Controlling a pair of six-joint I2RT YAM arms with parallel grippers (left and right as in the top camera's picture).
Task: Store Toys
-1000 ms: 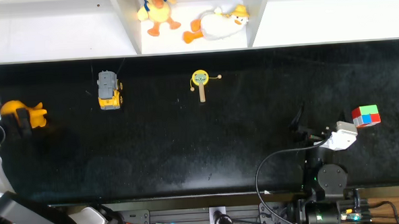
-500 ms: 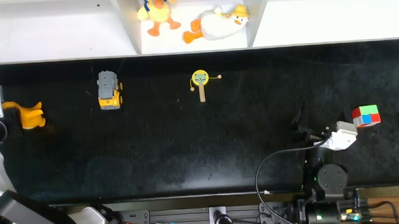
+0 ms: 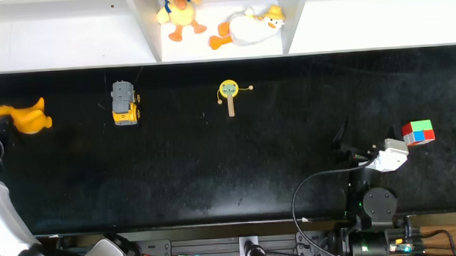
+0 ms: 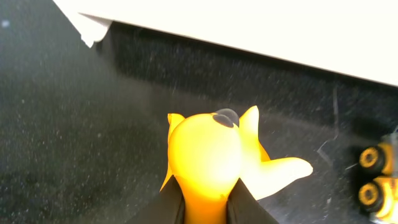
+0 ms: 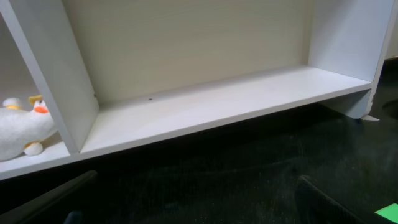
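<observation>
Top view evidence puts the task at under half done. Two toys, a yellow plush (image 3: 180,13) and a white plush (image 3: 247,27), are seen lying in the middle compartment of the shelf (image 3: 70,34) that runs along the tabletop's (image 3: 215,175) far edge, while four toys are left outside it. Of these, a yellow toy (image 3: 25,119) is held at the tabletop's left edge, near the far-left corner. The left gripper (image 4: 205,208) is closed on its narrow end, with the fingers pressed against both sides. Whether the toy is clear of the surface cannot be told. It is judged to be the piece now being stored, with the shelf's left compartment close beyond it. A truck (image 3: 124,102) stands near the far edge, left of the middle, and a rattle (image 3: 229,92) lies near the far edge at about the middle; neither is touched by a gripper. A cube (image 3: 418,133) of coloured squares sits near the right edge, close to the right arm. The right gripper (image 5: 198,179) is spread wide, holds nothing, and is pointed toward the shelf's right compartment. Three pick-ups are therefore judged to remain after the present one. No label, brand mark or other writing can be read on any toy or on the shelf; the truck and rattle are shown too small for print to be made out.
</observation>
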